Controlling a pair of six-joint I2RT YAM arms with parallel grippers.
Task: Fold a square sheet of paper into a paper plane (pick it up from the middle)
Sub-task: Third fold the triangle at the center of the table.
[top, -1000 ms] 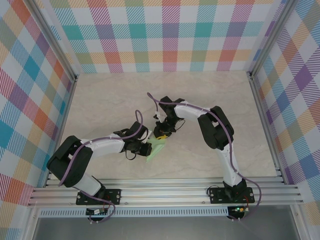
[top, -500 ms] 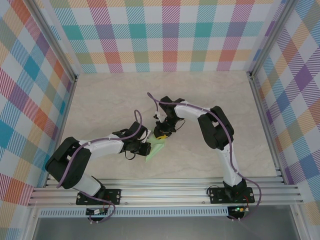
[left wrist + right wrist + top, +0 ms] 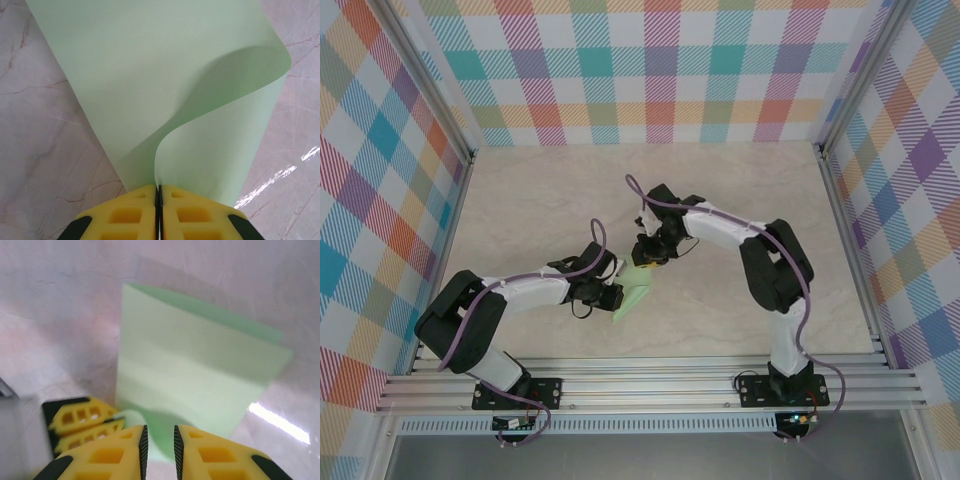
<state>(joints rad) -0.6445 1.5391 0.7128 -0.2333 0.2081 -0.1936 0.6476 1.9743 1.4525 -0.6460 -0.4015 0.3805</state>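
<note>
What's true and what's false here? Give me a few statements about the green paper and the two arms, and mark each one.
1. The left gripper is shut on the sheet of paper. True.
2. The paper lies fully flat on the table. False: part of it curls up in a loop to the left gripper.
3. The paper is plain pale green. True.
4. The right gripper sits at the far wall, away from the paper. False: it is close over the paper, beside the left gripper.
</note>
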